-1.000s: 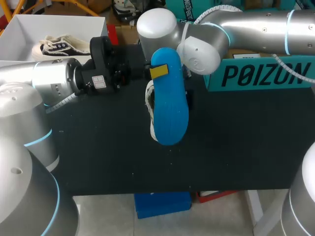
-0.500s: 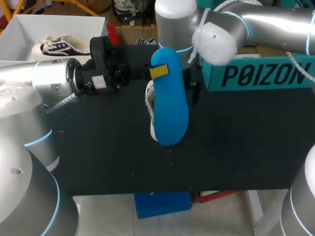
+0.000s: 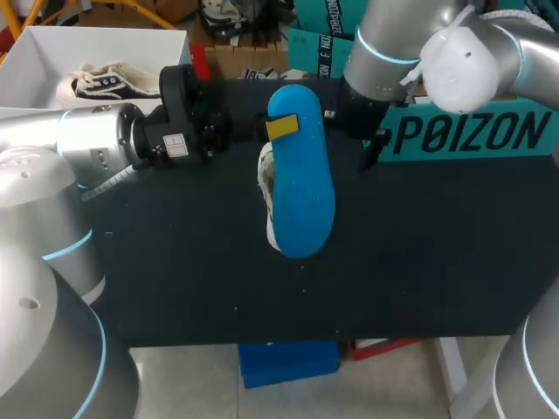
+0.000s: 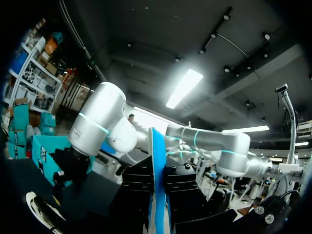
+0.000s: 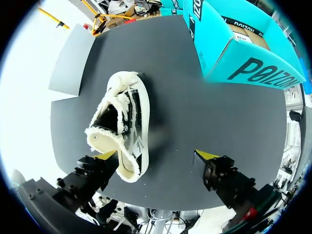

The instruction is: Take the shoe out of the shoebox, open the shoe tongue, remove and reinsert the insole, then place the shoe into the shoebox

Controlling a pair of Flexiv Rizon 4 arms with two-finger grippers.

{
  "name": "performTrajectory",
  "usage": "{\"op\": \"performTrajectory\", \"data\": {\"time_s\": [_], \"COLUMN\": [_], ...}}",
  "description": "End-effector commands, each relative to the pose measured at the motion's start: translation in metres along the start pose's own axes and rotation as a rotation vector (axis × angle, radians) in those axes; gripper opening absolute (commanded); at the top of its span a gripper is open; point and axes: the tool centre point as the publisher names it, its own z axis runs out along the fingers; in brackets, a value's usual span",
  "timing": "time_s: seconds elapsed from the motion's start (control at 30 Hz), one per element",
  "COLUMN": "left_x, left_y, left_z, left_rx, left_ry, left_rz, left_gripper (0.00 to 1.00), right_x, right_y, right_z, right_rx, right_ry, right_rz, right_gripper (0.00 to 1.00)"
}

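Black tabletop [image 3: 175, 279] carried the shoe [image 5: 122, 126], lying below the right gripper [image 5: 156, 156], whose fingers stood spread and empty. Meanwhile the left gripper [image 4: 157, 195] clamped the blue insole [image 3: 301, 175] between its fingers. Beyond the shoe stood the teal shoebox [image 5: 243, 53].

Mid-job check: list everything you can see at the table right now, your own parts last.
shoe: one, black and white, lying on the table, insole out.
insole: one, blue, held over the shoe.
shoebox: one, teal, at the table's far right side.
table: one, black top.
left gripper: one, black with yellow tips, shut on the insole's end.
right gripper: one, black with yellow tips, open and holding nothing, above the table between shoe and shoebox.
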Motion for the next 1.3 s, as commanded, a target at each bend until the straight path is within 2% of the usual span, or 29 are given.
{"op": "performTrajectory", "data": {"time_s": [0.03,0.17,0.23,0.83,0.93,0.97,1.07,1.13,1.3], "left_x": [0.0,0.0,0.0,0.0,0.0,0.0,0.0,0.0,0.0], "left_y": [0.002,0.002,0.002,0.002,0.002,0.002,0.002,0.002,0.002], "left_z": [0.002,0.002,0.002,0.002,0.002,0.002,0.002,0.002,0.002], "left_rx": [0.002,0.002,0.002,0.002,0.002,0.002,0.002,0.002,0.002], "left_ry": [-0.005,-0.005,-0.005,-0.005,-0.005,-0.005,-0.005,-0.005,-0.005], "left_rz": [0.002,0.002,0.002,0.002,0.002,0.002,0.002,0.002,0.002], "left_gripper": [0.0,0.0,0.0,0.0,0.0,0.0,0.0,0.0,0.0], "right_x": [-0.007,-0.001,0.0,0.0,0.004,0.005,0.007,0.007,0.011], "right_y": [-0.007,-0.007,-0.006,-0.006,-0.008,-0.008,-0.006,-0.004,-0.002], "right_z": [-0.008,-0.013,-0.014,-0.014,-0.019,-0.021,-0.027,-0.031,-0.039], "right_rx": [-0.017,-0.029,-0.044,-0.044,0.024,0.029,0.039,0.022,0.007], "right_ry": [0.185,0.196,0.149,0.149,0.341,0.371,0.427,0.427,0.51], "right_rz": [-0.009,-0.022,-0.032,-0.032,0.043,0.05,0.069,0.077,0.104], "right_gripper": [1.0,1.0,1.0,1.0,1.0,1.0,1.0,1.0,1.0]}}
